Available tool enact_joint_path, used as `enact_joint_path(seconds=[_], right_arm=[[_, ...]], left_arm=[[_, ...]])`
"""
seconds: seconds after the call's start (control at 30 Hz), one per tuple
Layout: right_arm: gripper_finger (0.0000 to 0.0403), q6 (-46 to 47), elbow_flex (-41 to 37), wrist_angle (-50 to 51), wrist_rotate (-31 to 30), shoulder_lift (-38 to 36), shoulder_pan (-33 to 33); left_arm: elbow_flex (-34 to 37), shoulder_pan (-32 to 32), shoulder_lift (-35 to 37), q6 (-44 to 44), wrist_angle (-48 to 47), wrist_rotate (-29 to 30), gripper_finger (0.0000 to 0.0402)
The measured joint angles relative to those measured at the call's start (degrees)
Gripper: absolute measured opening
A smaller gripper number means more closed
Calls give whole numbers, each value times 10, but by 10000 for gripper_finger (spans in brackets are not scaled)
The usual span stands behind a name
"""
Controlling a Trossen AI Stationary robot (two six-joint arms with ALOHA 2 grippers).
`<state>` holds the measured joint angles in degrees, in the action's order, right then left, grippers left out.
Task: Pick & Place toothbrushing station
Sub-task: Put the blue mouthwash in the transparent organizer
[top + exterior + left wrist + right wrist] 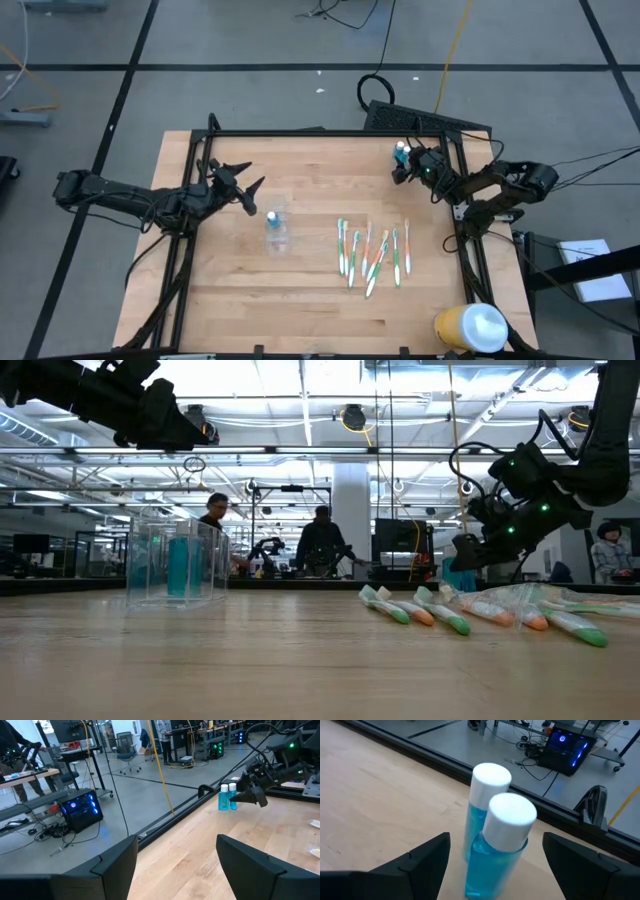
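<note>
Two blue white-capped tubes (495,840) stand upright side by side at the table's far right (401,152). My right gripper (495,870) is open. Its fingers stand on either side of the tubes, just short of them, and touch nothing. A clear plastic cup (276,231) stands mid-table with a blue thing inside it (176,565). Several green, orange and white toothbrushes (372,252) lie flat on the table to the cup's right. My left gripper (247,191) is open and empty, raised above the table to the cup's far left.
A big yellow container with a white lid (470,328) lies at the near right corner. A black frame rail (320,133) runs along the table's far edge just behind the tubes. People stand in the room beyond the table (320,545).
</note>
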<state>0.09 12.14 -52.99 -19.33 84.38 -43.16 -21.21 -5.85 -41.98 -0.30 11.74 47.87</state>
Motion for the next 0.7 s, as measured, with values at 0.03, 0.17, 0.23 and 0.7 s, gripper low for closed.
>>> enact_joint_path(seconds=[0.03,0.17,0.23,0.7], right_arm=[[308,-3,0,1,0,0,0],[298,-13,0,7,0,0,0],[285,-15,0,12,0,0,0],[196,-15,0,14,0,0,0]], left_arm=[[0,0,0,0,0,0,278],[0,0,0,0,0,0,278],[0,0,0,0,0,0,278],[0,0,0,0,0,0,278]])
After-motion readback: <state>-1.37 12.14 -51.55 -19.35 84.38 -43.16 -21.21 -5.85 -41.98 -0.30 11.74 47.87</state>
